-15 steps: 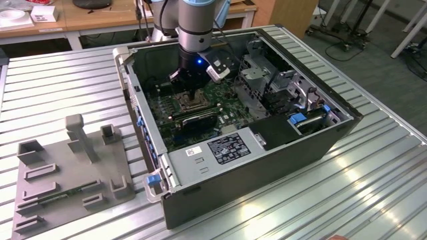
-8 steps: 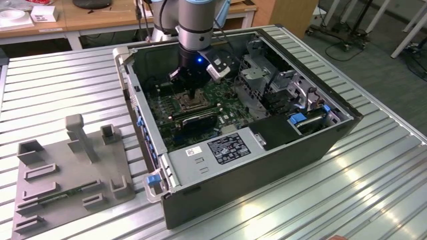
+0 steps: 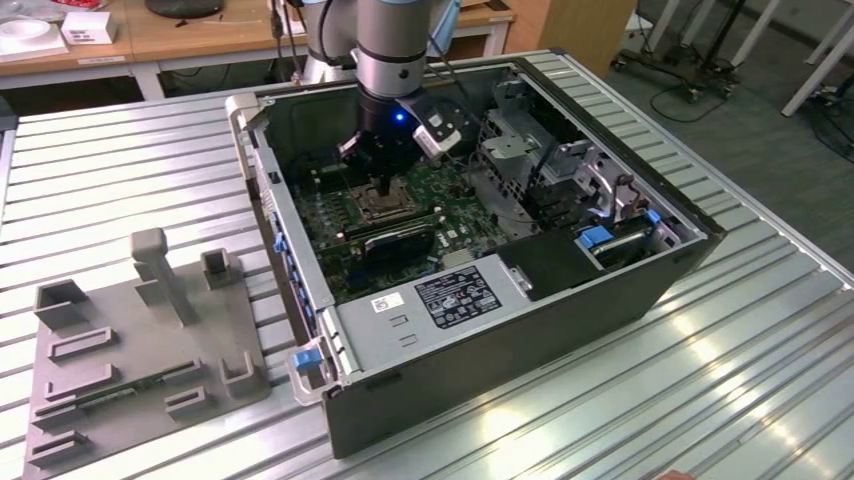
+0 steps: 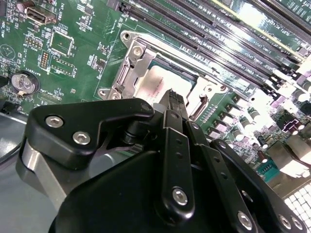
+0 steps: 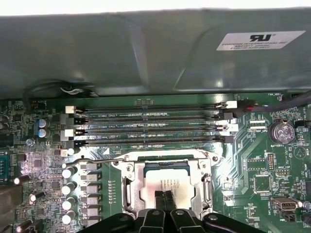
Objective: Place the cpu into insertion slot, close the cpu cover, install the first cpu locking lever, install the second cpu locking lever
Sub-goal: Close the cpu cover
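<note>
My gripper [image 3: 387,192] reaches down inside the open computer case [image 3: 641,290], right over the socket [image 3: 378,207] on the green motherboard. In both wrist views its two black fingers are pressed together, with the tips [image 5: 164,195] on or just above the cpu [image 5: 167,180]. The cpu's silvery top [image 4: 163,81] lies flat in the socket. The cpu cover [image 5: 132,180] is a silver frame lying down around the cpu [image 4: 132,65], which shows through its window. A thin metal lever [image 4: 198,106] runs beside the socket; I cannot tell whether it is latched.
Long memory slots [image 5: 150,124] run beside the socket, with the case's grey wall [image 5: 146,53] behind them. A row of capacitors [image 5: 68,187] and a coin battery [image 5: 282,131] flank the socket. A drive cage [image 3: 534,150] stands close to the arm. A grey parts fixture [image 3: 134,340] lies on the table.
</note>
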Controlling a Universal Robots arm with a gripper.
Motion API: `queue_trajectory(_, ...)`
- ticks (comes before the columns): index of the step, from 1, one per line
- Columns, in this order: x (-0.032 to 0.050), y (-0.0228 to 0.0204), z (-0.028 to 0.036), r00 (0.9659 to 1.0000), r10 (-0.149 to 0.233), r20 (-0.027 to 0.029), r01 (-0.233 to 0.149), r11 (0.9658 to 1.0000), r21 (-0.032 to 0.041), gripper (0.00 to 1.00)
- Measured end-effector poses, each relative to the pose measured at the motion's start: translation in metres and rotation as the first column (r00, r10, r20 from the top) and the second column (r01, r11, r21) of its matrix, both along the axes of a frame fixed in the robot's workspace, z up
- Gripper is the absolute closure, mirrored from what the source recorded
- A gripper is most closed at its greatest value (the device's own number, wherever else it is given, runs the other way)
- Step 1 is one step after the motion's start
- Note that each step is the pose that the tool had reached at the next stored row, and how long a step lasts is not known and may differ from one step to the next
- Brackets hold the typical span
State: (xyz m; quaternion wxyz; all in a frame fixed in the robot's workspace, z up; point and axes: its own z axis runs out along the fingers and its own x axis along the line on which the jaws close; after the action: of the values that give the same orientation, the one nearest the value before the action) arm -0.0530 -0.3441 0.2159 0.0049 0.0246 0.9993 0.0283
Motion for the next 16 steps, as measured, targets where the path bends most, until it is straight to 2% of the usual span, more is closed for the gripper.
queue_trajectory(2,-0.0003,0.0000,0.0000,1.0000,0.000,0.0027,0.000,1.0000,-0.0001,0.89)
queue_trajectory(6,-0.0014,0.0000,0.0000,0.9999,0.000,0.0133,0.000,1.0000,0.0000,0.89)
queue_trajectory(16,-0.0014,0.0000,0.0026,0.9999,0.000,0.0136,0.000,1.0000,-0.0001,0.89)
